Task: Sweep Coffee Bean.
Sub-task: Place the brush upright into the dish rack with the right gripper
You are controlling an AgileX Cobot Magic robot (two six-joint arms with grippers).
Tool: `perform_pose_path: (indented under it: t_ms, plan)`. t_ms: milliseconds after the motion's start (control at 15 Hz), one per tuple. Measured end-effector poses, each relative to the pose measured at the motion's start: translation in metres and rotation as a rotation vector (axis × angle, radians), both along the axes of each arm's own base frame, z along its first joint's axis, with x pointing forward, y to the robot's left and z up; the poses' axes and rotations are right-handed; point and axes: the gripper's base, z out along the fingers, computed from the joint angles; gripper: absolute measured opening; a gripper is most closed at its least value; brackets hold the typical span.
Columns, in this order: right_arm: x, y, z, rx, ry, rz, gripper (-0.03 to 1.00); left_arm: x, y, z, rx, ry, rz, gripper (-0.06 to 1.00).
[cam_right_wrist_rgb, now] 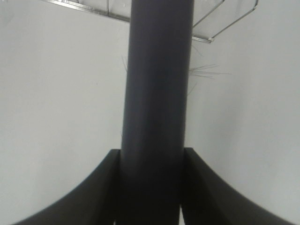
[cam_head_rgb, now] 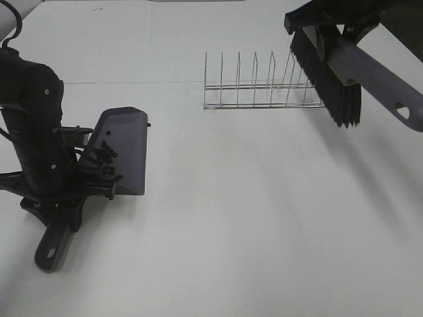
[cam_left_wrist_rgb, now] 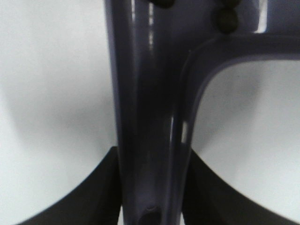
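My left hand (cam_left_wrist_rgb: 150,187) clamps the dustpan (cam_head_rgb: 125,148) with beans (cam_head_rgb: 108,158) on the white tabletop (cam_head_rgb: 264,218); my right hand (cam_right_wrist_rgb: 150,187) clamps the raised brush (cam_head_rgb: 330,79).

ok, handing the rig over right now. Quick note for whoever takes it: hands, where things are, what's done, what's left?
Left hand: shut on the dustpan handle; the pan is at the left of the table.
Right hand: shut on the brush handle; the brush is raised near the wire rack, bristles off the table.
Coffee beans: clustered in the pan toward its handle end.
Done: the sweep looks finished.
Left: a dark speck beside the pan may be a stray bean. Check it.
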Motion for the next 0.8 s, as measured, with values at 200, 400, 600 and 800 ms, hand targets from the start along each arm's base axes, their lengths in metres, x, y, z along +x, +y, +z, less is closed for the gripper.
perform_pose_path:
  t_ms: [200, 400, 600, 800]
  plan:
    - [-0.004, 0.003, -0.02, 0.031, 0.037, 0.006, 0.28, 0.0, 0.0, 0.0, -0.002, -0.004, 0.002, 0.32]
    - [-0.003, 0.006, -0.023, 0.067, 0.023, 0.01, 0.28, 0.001, -0.002, 0.0, -0.015, -0.011, 0.015, 0.32]
    - [-0.001, 0.007, -0.023, 0.086, 0.0, 0.014, 0.28, 0.002, -0.004, 0.0, -0.04, -0.02, 0.03, 0.32]
    - [-0.001, 0.008, -0.023, 0.087, 0.0, 0.014, 0.28, 0.003, -0.005, 0.0, -0.055, -0.028, 0.039, 0.32]
